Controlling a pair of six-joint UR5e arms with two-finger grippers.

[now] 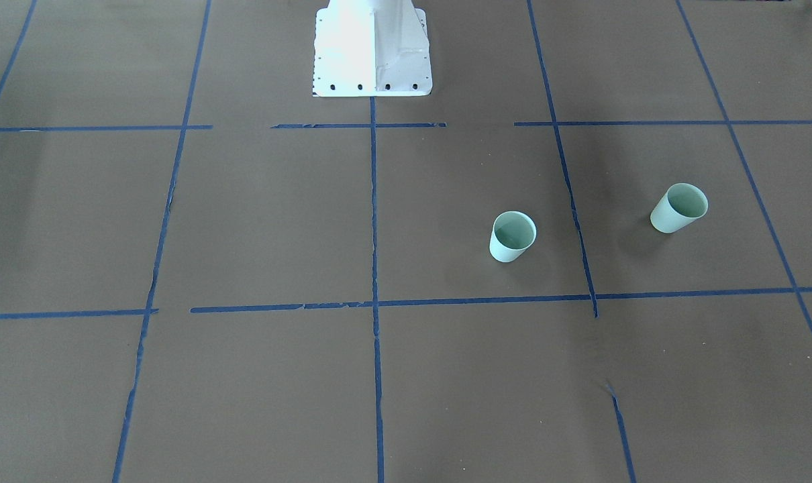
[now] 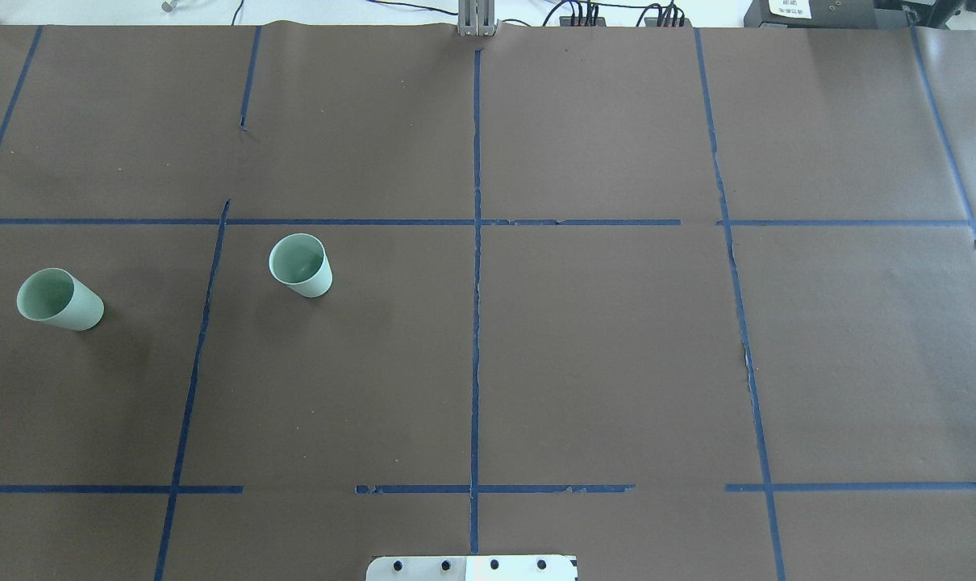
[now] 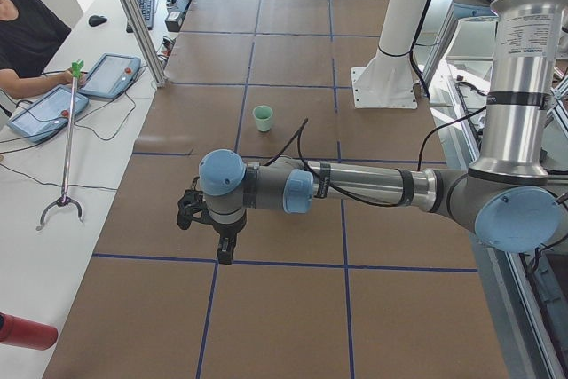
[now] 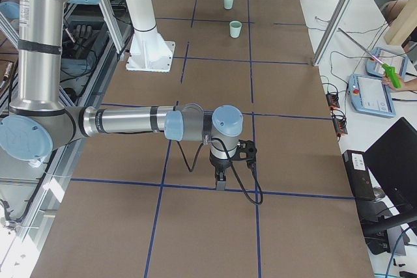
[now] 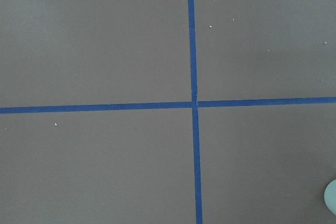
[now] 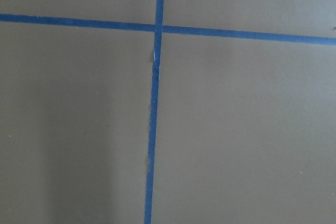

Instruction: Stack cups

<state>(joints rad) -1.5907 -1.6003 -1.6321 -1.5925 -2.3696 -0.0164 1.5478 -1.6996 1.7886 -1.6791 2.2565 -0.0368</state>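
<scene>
I see both cups standing upright, mouths up, on the brown worktop [image 2: 617, 363], in the robot's left half. The inner cup [image 2: 300, 265] sits in the square just left of the centre tape [image 2: 476, 323]. The outer cup [image 2: 59, 299] is in the next square toward the left end. A blue line runs between them and they are well apart. Nothing holds either cup.

The left gripper [image 3: 225, 250] hangs pointing down above the worktop, away from both cups. The right gripper [image 4: 220, 180] hangs the same way over the other half. Only the side views show them, and I cannot tell how wide either one stands.
</scene>
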